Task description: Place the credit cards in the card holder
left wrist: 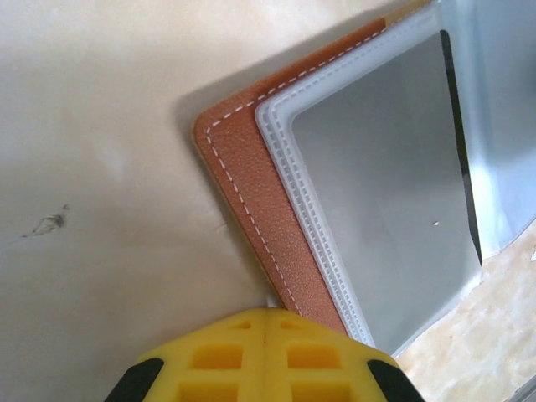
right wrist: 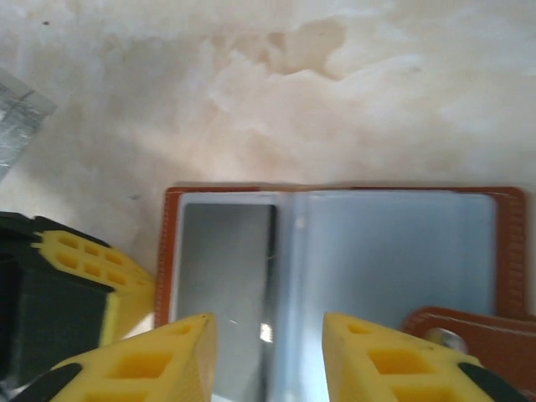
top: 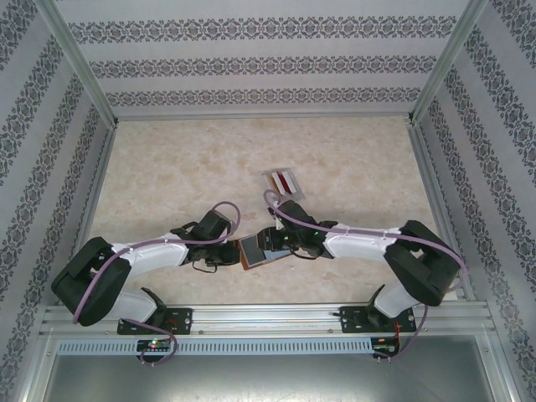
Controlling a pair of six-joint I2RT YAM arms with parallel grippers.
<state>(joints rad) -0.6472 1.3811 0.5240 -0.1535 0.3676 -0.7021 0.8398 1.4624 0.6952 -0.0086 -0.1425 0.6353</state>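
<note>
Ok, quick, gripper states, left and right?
Left gripper: closed, pinching the card holder at its edge.
Right gripper: open, holding nothing, over the open holder.

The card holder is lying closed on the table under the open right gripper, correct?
Not closed: the right wrist view shows the card holder lying open, grey inside up, on the table under the open right gripper.

card holder (top: 258, 251): open flat, grey inside up | credit cards (top: 283, 181): red, white, nearby
</note>
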